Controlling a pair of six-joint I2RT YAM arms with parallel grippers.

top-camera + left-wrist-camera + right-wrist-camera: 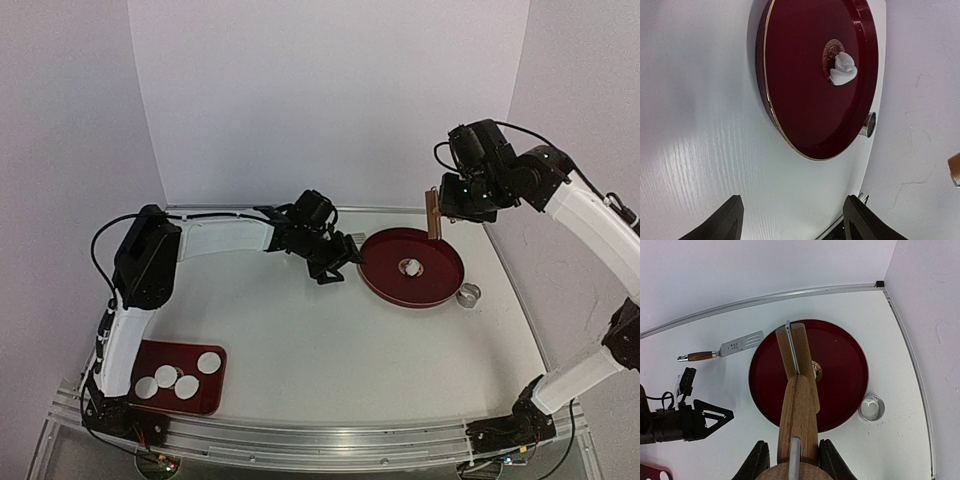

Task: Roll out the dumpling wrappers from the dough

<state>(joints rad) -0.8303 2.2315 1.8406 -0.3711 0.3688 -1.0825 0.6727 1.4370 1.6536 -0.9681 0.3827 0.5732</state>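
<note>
Several dumpling wrappers [166,376], thin round white discs, lie on a red rectangular tray [205,395] at the front left. A ragged lump of white dough [843,70] sits near the middle of the round red plate [805,100]. My left gripper [795,220] hovers open over the table just left of the plate, nothing between its fingers [725,220]. Above the plate's far edge, my right gripper [795,462] is shut on the handle of a wooden rolling pin [799,405], which hides most of the dough in the right wrist view.
A small metal ring [871,408] stands on the table by the plate's right rim. A metal spatula with a wooden handle [722,349] lies behind and left of the plate. White walls close the back and right sides.
</note>
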